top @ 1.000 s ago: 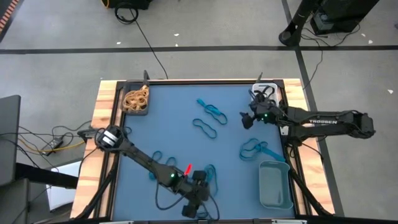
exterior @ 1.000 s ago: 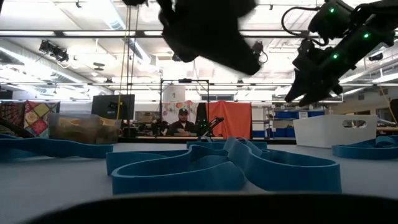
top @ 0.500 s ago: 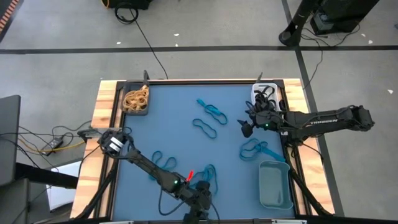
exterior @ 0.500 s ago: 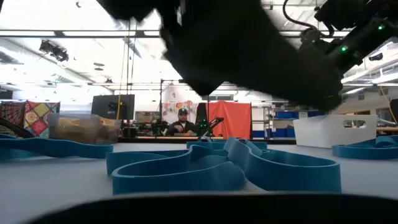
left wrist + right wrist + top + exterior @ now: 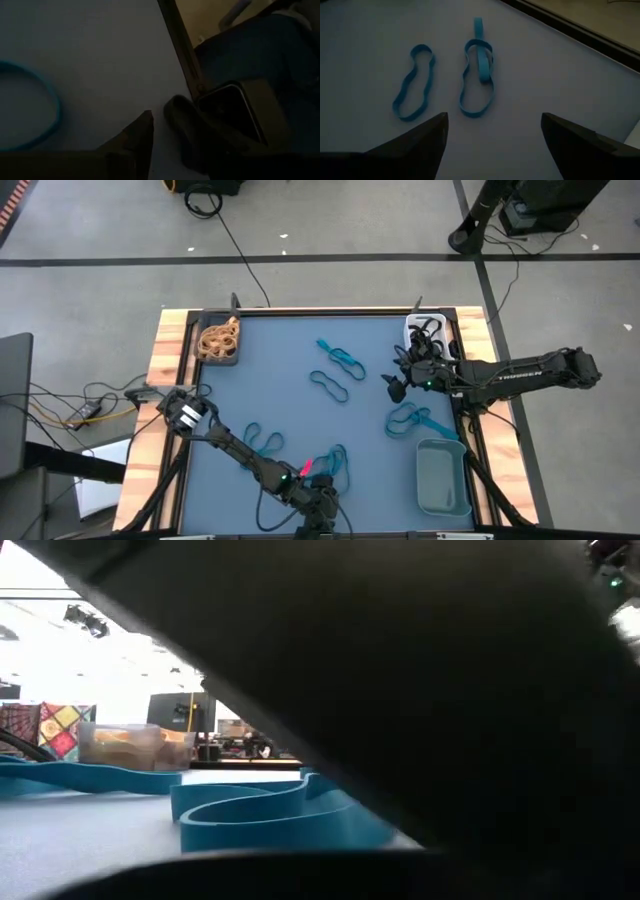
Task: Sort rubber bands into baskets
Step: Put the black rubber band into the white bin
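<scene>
The left gripper (image 5: 322, 502) is down low at the near edge of the desk (image 5: 290, 410), right by a cluster of blue rubber bands (image 5: 333, 463); its arm blocks most of the low view, and I cannot tell whether its fingers are spread or pinching anything. The right gripper (image 5: 394, 386) hovers over the right side of the desk with its fingers (image 5: 422, 140) spread wide and nothing between them, pointing towards two blue bands (image 5: 477, 80) lying flat near the middle. More blue bands (image 5: 412, 421) lie just below that arm. Tan bands fill the dark basket (image 5: 218, 340) at the far left corner, black ones sit in the white basket (image 5: 428, 330) at the far right, and the grey-teal basket (image 5: 441, 477) stands at the near right.
</scene>
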